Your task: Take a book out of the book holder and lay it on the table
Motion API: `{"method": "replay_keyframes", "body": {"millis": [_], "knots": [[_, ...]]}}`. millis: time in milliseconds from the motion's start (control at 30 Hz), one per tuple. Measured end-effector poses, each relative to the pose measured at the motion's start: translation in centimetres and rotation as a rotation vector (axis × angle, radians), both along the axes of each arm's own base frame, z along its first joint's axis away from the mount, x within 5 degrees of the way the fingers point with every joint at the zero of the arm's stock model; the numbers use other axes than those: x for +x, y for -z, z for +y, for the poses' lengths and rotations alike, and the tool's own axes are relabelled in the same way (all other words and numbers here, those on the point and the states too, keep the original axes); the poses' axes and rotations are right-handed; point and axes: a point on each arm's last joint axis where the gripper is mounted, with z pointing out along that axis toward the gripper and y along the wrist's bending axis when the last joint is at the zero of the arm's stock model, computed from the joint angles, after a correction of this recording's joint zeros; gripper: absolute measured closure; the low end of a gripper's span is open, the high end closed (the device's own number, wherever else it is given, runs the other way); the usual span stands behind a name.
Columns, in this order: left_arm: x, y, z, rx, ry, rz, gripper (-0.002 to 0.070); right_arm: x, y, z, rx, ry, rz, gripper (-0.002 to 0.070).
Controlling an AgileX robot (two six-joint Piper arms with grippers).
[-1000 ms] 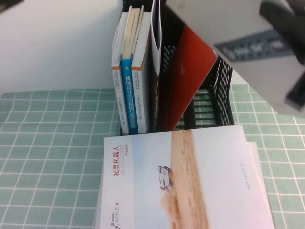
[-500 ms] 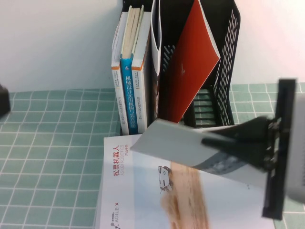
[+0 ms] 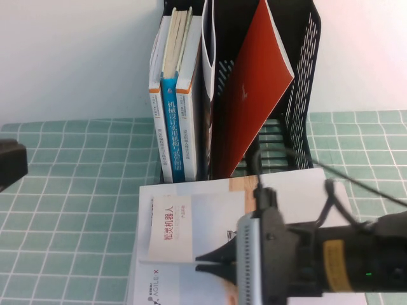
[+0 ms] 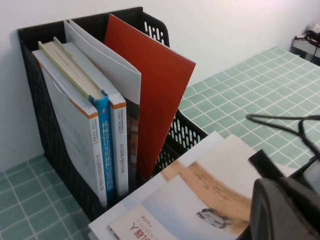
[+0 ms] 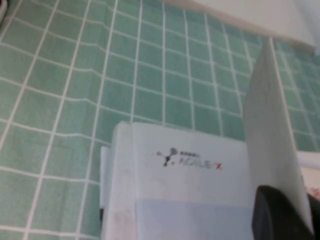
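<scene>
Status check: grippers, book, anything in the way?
Right gripper shut on the book, over the stack. Left gripper parked at table's left edge. Nothing blocking.

The right gripper [image 3: 206, 264] reaches in low from the right side, its fingers pinched together. The left gripper [image 3: 11, 164] sits at the far left edge.

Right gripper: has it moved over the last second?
Yes. The right gripper, shut on a book, has come down from beside the book holder to the stack in front of it.
</scene>
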Motion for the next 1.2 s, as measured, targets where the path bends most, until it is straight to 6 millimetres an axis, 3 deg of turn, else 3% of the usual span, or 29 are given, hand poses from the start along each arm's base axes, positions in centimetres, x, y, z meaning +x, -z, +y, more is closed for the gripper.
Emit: {"method": "replay_keyframes", "body": {"millis": [200, 300, 500, 667, 733, 833, 967, 1067, 1200], "knots": [[-0.1, 0.0, -0.1, -0.008, 0.006, 0.006, 0.0677, 1.2, 4.2, 1.4, -0.037, 0.049, 0.164, 0.066], [-0.1, 0.0, -0.1, -0.008, 0.006, 0.006, 0.0677, 1.3, 5.2, 1.7, -0.041, 0.055, 0.205, 0.0588], [-0.1, 0.2, 0.0, 0.007, 0.008, 0.025, 0.0677, 0.9, 5.0, 2.0, 0.013, 0.05, 0.296, 0.0262], [-0.2, 0.4, 0.0, 0.014, 0.007, 0.044, 0.0677, -1.0, 1.9, 2.5, 0.223, -0.127, 0.39, 0.0199], [-0.2, 0.3, 0.0, 0.013, 0.007, 0.042, 0.0677, -1.7, 0.1, 2.5, 0.324, -0.188, 0.398, 0.0216], [-0.1, 0.1, 0.0, -0.005, 0.003, 0.017, 0.0677, -1.8, -3.4, 2.4, 0.456, -0.227, 0.292, 0.0304], [-0.3, -0.5, 0.5, -0.025, -0.022, -0.066, 0.0677, -1.7, -9.4, 1.5, 0.498, -0.224, -0.124, 0.0535], [-0.4, -0.8, 1.2, -0.013, -0.066, -0.111, 0.0677, -1.1, -13.2, -0.2, 0.408, -0.069, -0.387, 0.0637], [-0.5, -0.7, 2.7, 0.007, -0.183, -0.117, 0.0677, 0.4, -16.1, -4.4, 0.226, 0.347, -0.529, 0.0668]]}}
